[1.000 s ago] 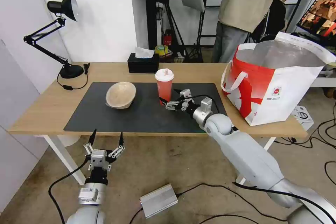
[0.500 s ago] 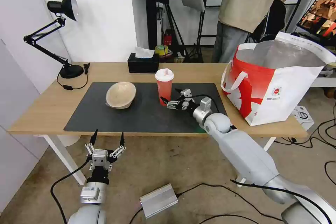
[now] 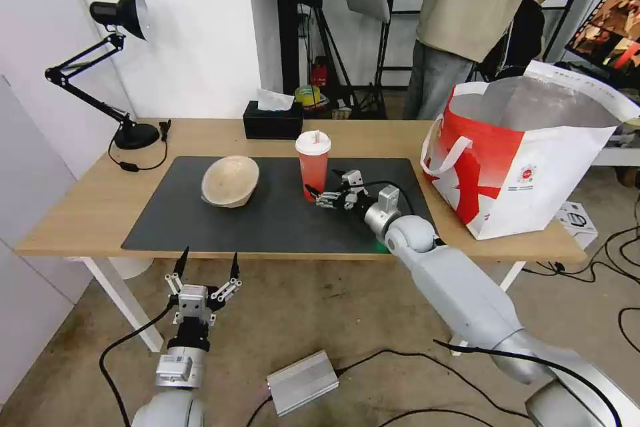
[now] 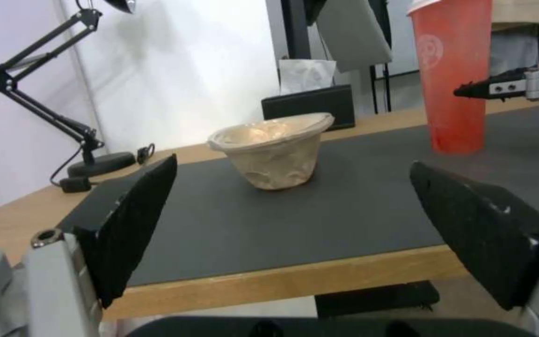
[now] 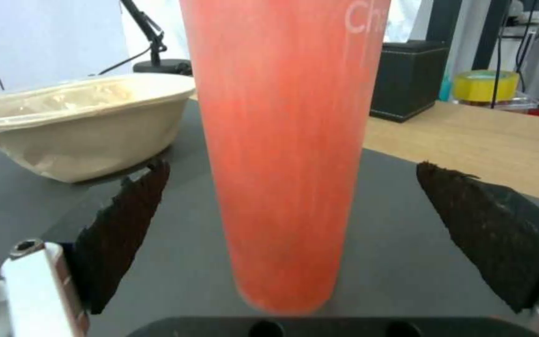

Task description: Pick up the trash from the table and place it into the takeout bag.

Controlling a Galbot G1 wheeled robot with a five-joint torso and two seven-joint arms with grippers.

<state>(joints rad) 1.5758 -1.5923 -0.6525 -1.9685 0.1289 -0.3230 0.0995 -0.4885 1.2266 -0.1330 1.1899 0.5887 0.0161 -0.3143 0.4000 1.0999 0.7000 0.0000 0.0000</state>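
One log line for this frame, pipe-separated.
right hand: open, straddling red cup base, not closed | left hand: open, parked just off front table edge | beige bowl: on mat | takeout bag: open, upright

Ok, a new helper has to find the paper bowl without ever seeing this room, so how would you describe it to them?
Start at the long wooden table and its dark grey mat. On the mat's left half, left of the tall red cup, sits the beige paper bowl. It is the only low, wide, pale thing there; the black tissue box stands behind on bare wood.
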